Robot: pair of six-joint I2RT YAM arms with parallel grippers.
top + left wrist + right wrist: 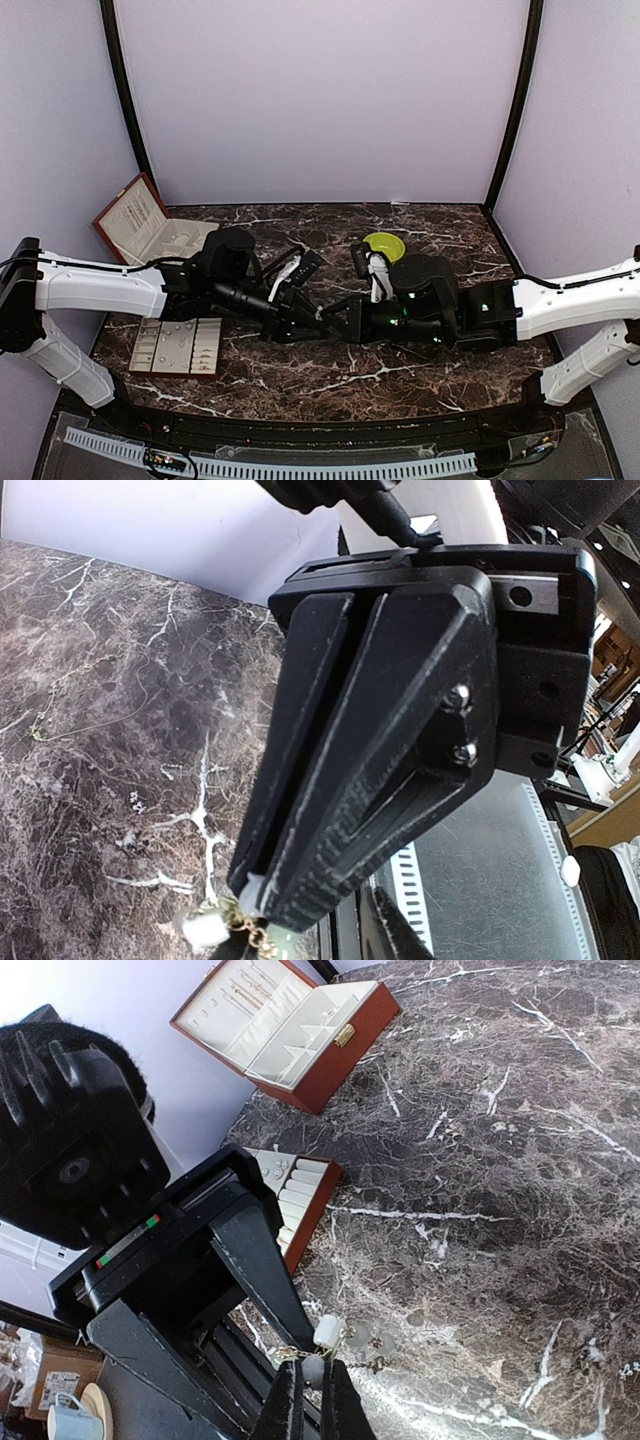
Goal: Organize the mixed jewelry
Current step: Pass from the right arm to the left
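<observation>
The sorting looked partly done. Small silvery pieces lay in the cream tray [140, 365] near the left edge of the tabletop, and thin chains showed in the lid of the open reddish-brown box [330, 1055] at the far-left corner. Whether the yellow-green bowl [370, 243] toward the far edge held more, I could not tell. Mid-tabletop, the left fingers [330, 780] were still partly open and the right fingers [285, 1410] were closed on one jewelry piece [345, 1338], a fine chain with pale bits, not yet placed.

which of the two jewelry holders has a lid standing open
The reddish-brown box at the back left: its lid is raised, showing cream lining. The flat compartment tray in front of it has no lid.
</observation>
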